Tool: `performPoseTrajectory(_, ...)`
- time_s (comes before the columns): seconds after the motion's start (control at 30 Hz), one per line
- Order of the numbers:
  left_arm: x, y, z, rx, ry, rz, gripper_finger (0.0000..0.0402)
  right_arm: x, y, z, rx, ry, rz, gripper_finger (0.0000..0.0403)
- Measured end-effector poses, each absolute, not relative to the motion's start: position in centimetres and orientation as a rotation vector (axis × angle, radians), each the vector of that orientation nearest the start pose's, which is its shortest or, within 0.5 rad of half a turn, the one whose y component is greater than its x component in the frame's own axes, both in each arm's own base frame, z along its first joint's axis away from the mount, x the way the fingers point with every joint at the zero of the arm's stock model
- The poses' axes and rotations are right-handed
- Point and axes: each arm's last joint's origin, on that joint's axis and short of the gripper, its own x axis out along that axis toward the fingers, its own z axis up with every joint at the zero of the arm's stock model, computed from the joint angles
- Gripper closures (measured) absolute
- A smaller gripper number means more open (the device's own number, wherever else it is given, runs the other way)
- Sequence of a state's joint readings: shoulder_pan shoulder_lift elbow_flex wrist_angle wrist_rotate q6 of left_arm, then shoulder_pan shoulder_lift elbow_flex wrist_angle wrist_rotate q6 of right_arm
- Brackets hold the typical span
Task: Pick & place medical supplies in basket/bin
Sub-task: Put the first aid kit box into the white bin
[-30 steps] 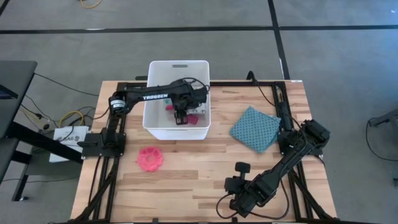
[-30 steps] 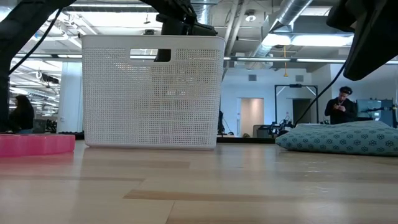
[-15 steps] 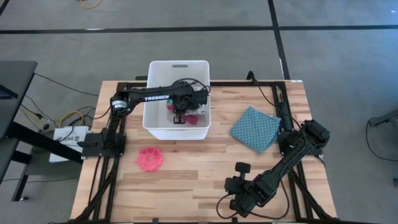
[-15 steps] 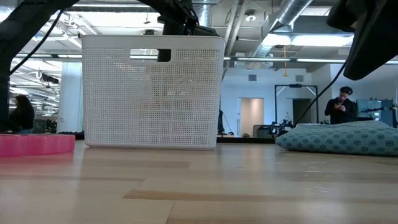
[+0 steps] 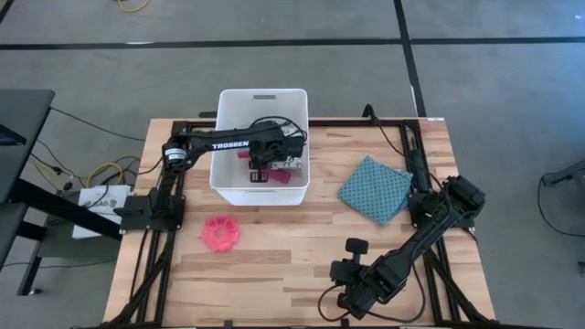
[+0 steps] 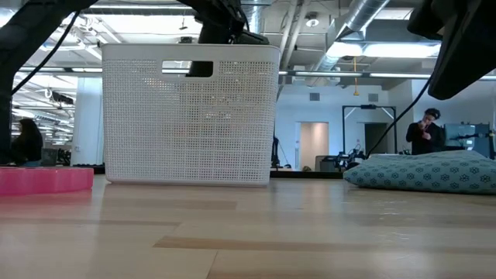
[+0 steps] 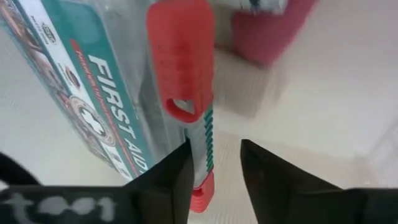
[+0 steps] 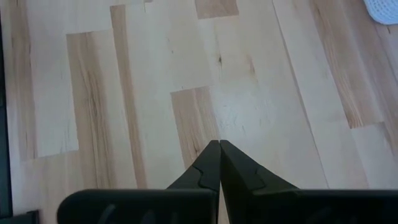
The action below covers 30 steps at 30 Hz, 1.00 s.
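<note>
Left pincer (image 5: pixel 262 167): reached down inside the white tub (image 5: pixel 226 185), low over its floor. In the left wrist view its fingers (image 7: pixel 168 180) stood apart, released, with nothing pinched between them; a red-and-teal handled tool (image 7: pixel 186 93) lay just past the tips, beside one finger.

First aid packet (image 7: pixel 81 106): teal, printed "FIRST AID", lying flat on the tub floor alongside the tool. Judged as already delivered.

Magenta piece (image 5: pixel 286 174): in the tub near the right wall; also blurred at the edge of the left wrist view.

Tub: stood at the far middle of the desk (image 5: pixel 292 256), handle slot on its far end. Its perforated wall (image 6: pixel 190 116) hid the contents in the low view.

Pink spiky disc (image 5: pixel 220 233): on the desk in front of the tub, well apart from both arms. Judged the only supply left outside.

Right pincer (image 8: pixel 219 163): parked over bare wood at the near right of the desk, tips clenched together, empty. Judged to be waiting clear of the left arm's path.

Teal dotted cloth (image 5: pixel 376 189): on the desk right of the tub, untouched.

Background: a person stood far across the room.
</note>
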<state>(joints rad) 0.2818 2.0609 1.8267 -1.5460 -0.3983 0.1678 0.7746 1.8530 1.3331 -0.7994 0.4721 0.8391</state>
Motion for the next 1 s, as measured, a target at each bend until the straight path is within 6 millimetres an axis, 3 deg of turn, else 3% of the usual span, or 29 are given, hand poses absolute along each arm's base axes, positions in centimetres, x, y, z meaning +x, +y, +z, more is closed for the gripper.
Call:
performPoseTrajectory(0.2,36.5,10.2,27.3,0.341,1.757,0.455,0.025,26.6,24.2,19.7,-0.018,1.056,-0.197,0.0403)
performPoseTrajectory(0.4,37.3,8.5,30.4,0.374,1.631,0.419,0.0238,26.5,24.3,19.7,-0.019,1.056,-0.194,0.0403)
performPoseTrajectory(0.7,37.5,7.6,31.1,0.328,1.6,0.341,0.0238,25.8,24.9,19.7,-0.053,1.053,-0.184,0.0403)
performPoseTrajectory(0.87,37.3,7.5,30.8,0.346,1.612,0.353,0.0246,26.2,23.6,19.8,-0.175,0.971,-0.308,0.0403)
performPoseTrajectory(1.0,37.1,7.4,31.7,0.365,1.575,0.345,0.0256,27.3,20.8,20.9,-0.334,0.804,-0.522,0.0403)
